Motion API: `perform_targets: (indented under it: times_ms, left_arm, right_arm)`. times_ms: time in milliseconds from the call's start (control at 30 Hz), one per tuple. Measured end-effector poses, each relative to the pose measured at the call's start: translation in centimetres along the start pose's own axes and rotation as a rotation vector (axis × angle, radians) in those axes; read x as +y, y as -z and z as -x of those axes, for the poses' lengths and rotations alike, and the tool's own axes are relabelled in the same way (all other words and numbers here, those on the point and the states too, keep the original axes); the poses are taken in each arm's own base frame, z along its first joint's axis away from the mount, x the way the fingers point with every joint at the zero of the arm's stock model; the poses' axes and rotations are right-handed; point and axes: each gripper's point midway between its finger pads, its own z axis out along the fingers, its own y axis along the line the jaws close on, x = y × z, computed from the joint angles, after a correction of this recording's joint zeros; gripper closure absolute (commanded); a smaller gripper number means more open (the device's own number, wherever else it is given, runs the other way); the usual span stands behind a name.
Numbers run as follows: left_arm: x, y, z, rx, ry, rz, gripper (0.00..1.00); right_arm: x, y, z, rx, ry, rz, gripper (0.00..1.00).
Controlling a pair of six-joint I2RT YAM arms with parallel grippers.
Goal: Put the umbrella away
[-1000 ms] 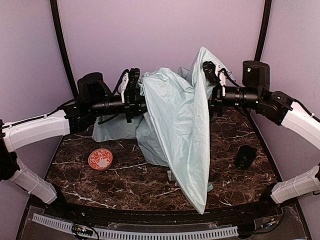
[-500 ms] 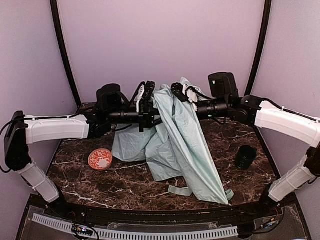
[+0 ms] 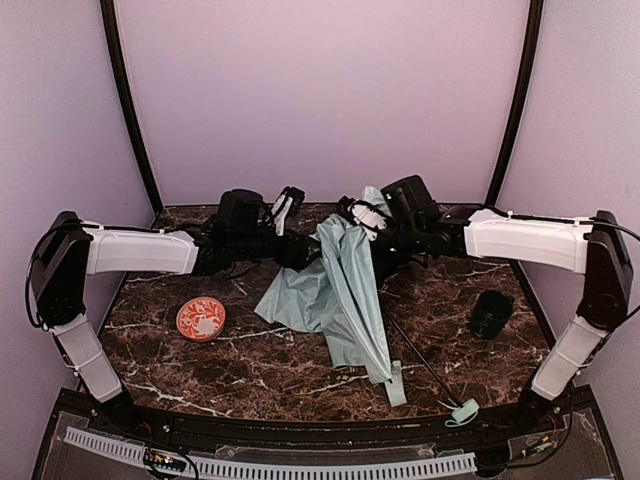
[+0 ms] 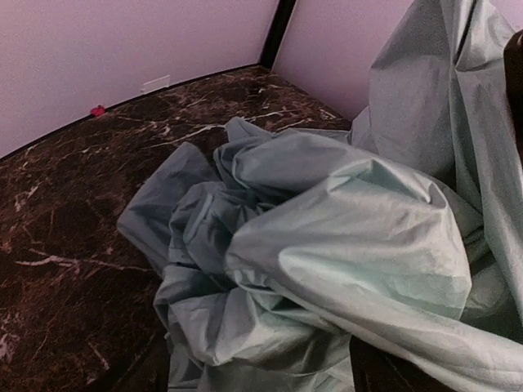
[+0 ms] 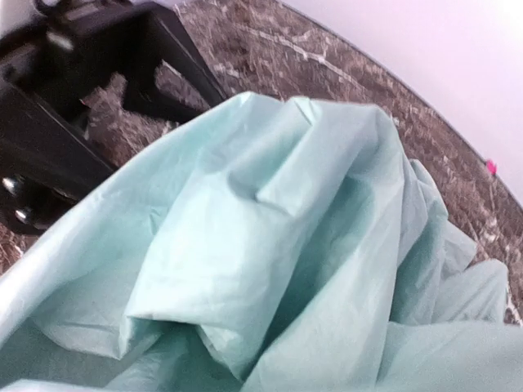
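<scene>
Right wrist view: umbrella fabric hides the right gripper.

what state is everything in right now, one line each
umbrella, collapsed, fabric loose and bunched, not wrapped; shaft extended, handle lying near the front edge
left gripper, at the fabric, jaws unclear
right gripper, at the top of the fabric, jaws hidden
dish, flat on the table, nothing on it
cup, on the table, away from both arms
</scene>
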Motion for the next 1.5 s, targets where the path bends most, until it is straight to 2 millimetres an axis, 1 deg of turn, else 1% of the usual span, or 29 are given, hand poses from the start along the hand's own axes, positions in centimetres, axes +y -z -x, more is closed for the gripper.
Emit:
perform_targets:
  times_ms: [33,67,133,167,233,300,333,367,433,500,567,633,667,700,767,800,833,867,900,1000,1033,1133,1200,1233,1300,1333,1400,1500]
  left_arm:
    - [1.0,0.1,-0.5,0.017,0.009,0.053,0.16]
    - [2.0,0.2,-0.8,0.029,0.014,0.101,0.15]
    - [3.7,0.6,-1.4,0.049,0.023,0.188,0.13]
    - [4.2,0.8,-1.6,0.056,0.024,0.214,0.13]
    - [5.2,1.6,-1.7,0.068,0.019,0.282,0.13]
    - [5.6,2.5,-1.5,0.07,0.009,0.322,0.13]
    - [5.7,3.2,-1.1,0.065,-0.001,0.347,0.13]
    - [5.7,3.7,-0.8,0.059,-0.007,0.357,0.13]
    - [5.5,5.0,-0.1,0.038,-0.024,0.375,0.15]
    - [5.1,6.3,0.7,0.018,-0.036,0.38,0.2]
    - [4.6,7.3,1.5,-0.005,-0.047,0.378,0.26]
    - [4.0,8.1,2.1,-0.019,-0.054,0.362,0.28]
    - [3.4,8.4,2.3,-0.021,-0.063,0.348,0.27]
    - [2.7,8.5,2.4,-0.02,-0.073,0.331,0.24]
    - [0.6,8.4,2.2,-0.007,-0.103,0.273,0.15]
    - [-1.4,8.1,1.6,0.012,-0.128,0.218,0.1]
    - [-3.0,7.9,1.1,0.03,-0.147,0.171,0.04]
    - [-5.1,7.6,0.3,0.055,-0.167,0.111,0.01]
    - [-6.9,7.4,-0.3,0.071,-0.182,0.06,0.01]
    - [-11.9,7.1,-2.4,0.127,-0.209,-0.096,0.01]
    - [-12.9,7.0,-3.0,0.142,-0.212,-0.129,0.01]
    - [-14.3,6.0,-4.5,0.198,-0.22,-0.169,0.01]
    - [-14.9,5.0,-5.4,0.238,-0.233,-0.175,0.01]
    - [-14.9,4.5,-5.8,0.256,-0.242,-0.166,0.01]
    - [-14.7,3.6,-6.9,0.301,-0.257,-0.138,0.02]
    - [-14.3,3.1,-7.4,0.327,-0.268,-0.113,0.03]
    - [-13.6,2.3,-8.3,0.366,-0.281,-0.073,0.03]
    - [-11.9,2.1,-9.4,0.414,-0.308,0.016,0.02]
  right_arm:
    - [-0.5,-0.8,-0.8,0.038,-0.027,-0.012,0.32]
    - [-1.1,-1.6,-1.7,0.078,-0.054,-0.028,0.26]
    - [-2.2,-2.5,-3.2,0.149,-0.103,-0.07,0.22]
    - [-2.8,-2.6,-3.7,0.179,-0.128,-0.1,0.2]
    - [-3.7,-2.2,-4.1,0.222,-0.162,-0.147,0.13]
    - [-4.3,-1.4,-3.7,0.242,-0.186,-0.187,0.11]
    - [-4.5,-0.7,-3.1,0.237,-0.194,-0.197,0.1]
    - [-4.5,-0.1,-2.8,0.231,-0.205,-0.201,0.11]
    - [-4.2,1.8,-2.1,0.206,-0.226,-0.202,0.19]
    - [-3.7,4.4,-1.6,0.164,-0.25,-0.199,0.36]
    - [-3.0,6.7,-2.0,0.136,-0.28,-0.195,0.45]
    - [-2.3,7.7,-3.7,0.144,-0.313,-0.182,0.47]
    - [-1.7,7.7,-5.5,0.175,-0.337,-0.17,0.46]
    - [-1.1,7.4,-7.6,0.22,-0.358,-0.155,0.44]
    - [0.3,6.2,-12.0,0.326,-0.402,-0.115,0.41]
    - [1.3,5.7,-14.3,0.383,-0.423,-0.09,0.4]
    - [2.2,5.4,-16.0,0.423,-0.436,-0.07,0.4]
    - [3.2,5.1,-17.6,0.462,-0.448,-0.046,0.4]
    - [3.9,5.0,-18.7,0.489,-0.457,-0.032,0.41]
    - [4.8,4.4,-20.0,0.51,-0.477,-0.019,0.44]
    - [4.8,4.1,-20.2,0.509,-0.482,-0.02,0.44]
    - [5.0,3.2,-21.0,0.509,-0.503,-0.017,0.46]
    - [5.2,2.7,-21.6,0.514,-0.51,-0.013,0.52]
    - [5.3,2.5,-21.9,0.519,-0.512,-0.014,0.57]
    - [5.4,2.1,-22.4,0.528,-0.515,-0.02,0.71]
    - [5.4,1.8,-22.6,0.531,-0.518,-0.026,0.83]
    - [5.3,1.3,-22.6,0.525,-0.507,-0.028,1.0]
    - [5.3,0.7,-22.3,0.517,-0.487,-0.021,1.0]
